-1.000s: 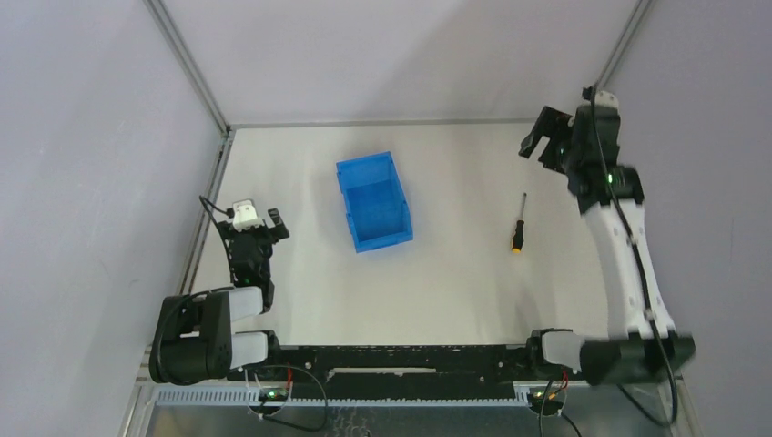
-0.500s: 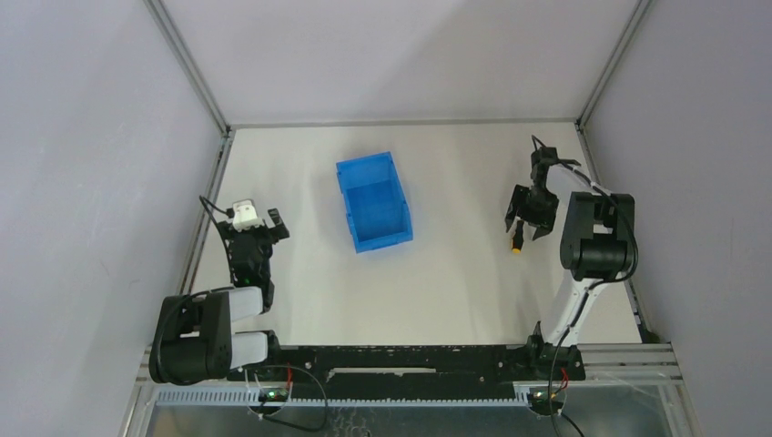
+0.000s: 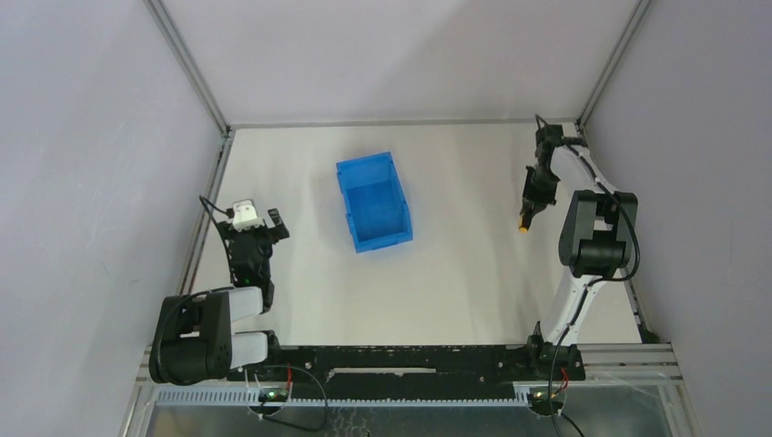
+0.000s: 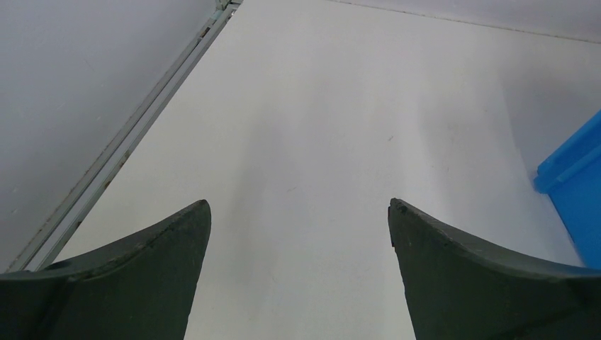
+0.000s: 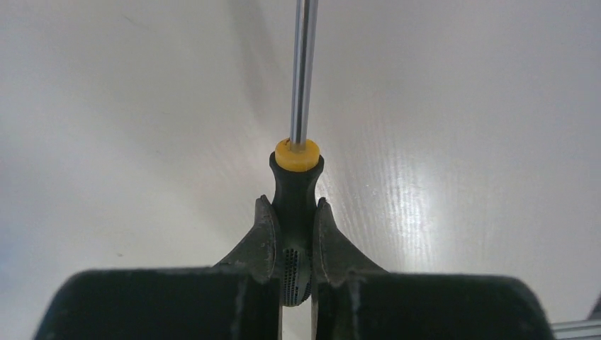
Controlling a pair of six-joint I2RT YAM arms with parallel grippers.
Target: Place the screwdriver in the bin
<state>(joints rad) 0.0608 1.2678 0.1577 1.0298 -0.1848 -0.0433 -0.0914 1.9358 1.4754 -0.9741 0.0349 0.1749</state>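
1. L side: left gripper (image 4: 298, 205) sits low near L edge of table (image 3: 455, 282). Fingers spread wide, nothing held, only bare surface between them.
2. Centre: bin (image 3: 376, 211) stands upright w/ open top, no contents seen. Blue corner also shows at R edge of L wrist view (image 4: 574, 191). Well apart from both grippers.
3. R side: screwdriver (image 5: 296, 180) sits in right gripper (image 5: 294, 212), which is clamped tight on black handle just behind yellow collar. Steel shaft runs straight out ahead of wrist. From top cam, sits near R edge of table, well apart from bin, w/ only a yellow bit (image 3: 523, 227) showing past the gripper. Resting on table or just off it: can't tell.
4. Handling (judgement): looks light & stiff, not fragile. Round polished shaft prob. slick and prone to roll, so textured handle = best place to grab. Grip looks centred, but long shaft out front could pivot if jolted.
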